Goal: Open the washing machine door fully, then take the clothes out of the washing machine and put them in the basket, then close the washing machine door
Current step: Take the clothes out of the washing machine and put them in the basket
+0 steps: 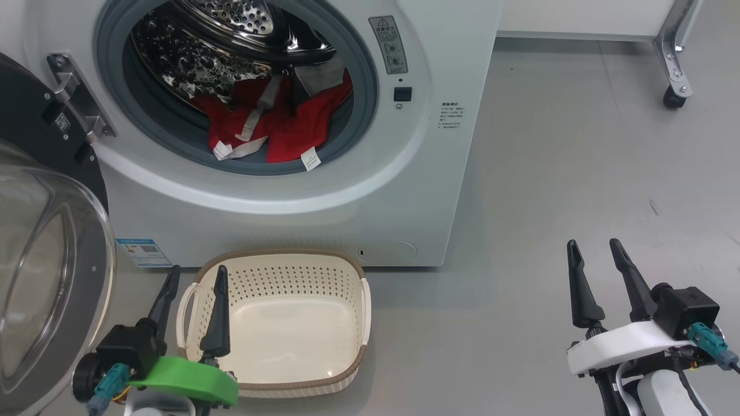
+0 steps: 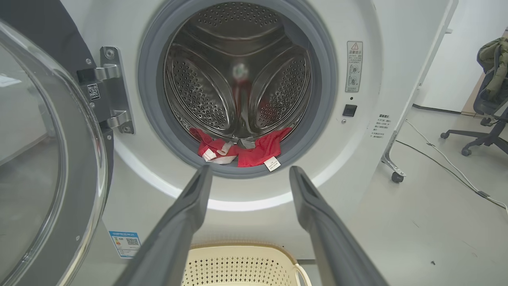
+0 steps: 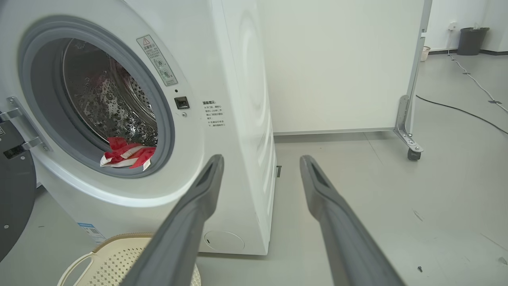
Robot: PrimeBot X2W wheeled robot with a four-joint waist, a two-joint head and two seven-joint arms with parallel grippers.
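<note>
The white washing machine (image 1: 404, 190) stands with its round door (image 1: 46, 271) swung wide to the left. Red clothes (image 1: 272, 118) with white tags lie at the drum's front lip, also seen in the left wrist view (image 2: 258, 151) and right wrist view (image 3: 127, 155). The cream basket (image 1: 277, 387) sits empty on the floor before the machine. My left gripper (image 1: 196, 274) hovers open over the basket's left handle, pointing at the drum (image 2: 238, 71). My right gripper (image 1: 594, 247) is open over bare floor to the machine's right, holding nothing.
A white panel on a castor leg (image 1: 673, 92) stands behind the machine at the right. A cable (image 3: 456, 109) runs across the grey floor, and an office chair (image 2: 488, 123) stands far right. The open door crowds the left side.
</note>
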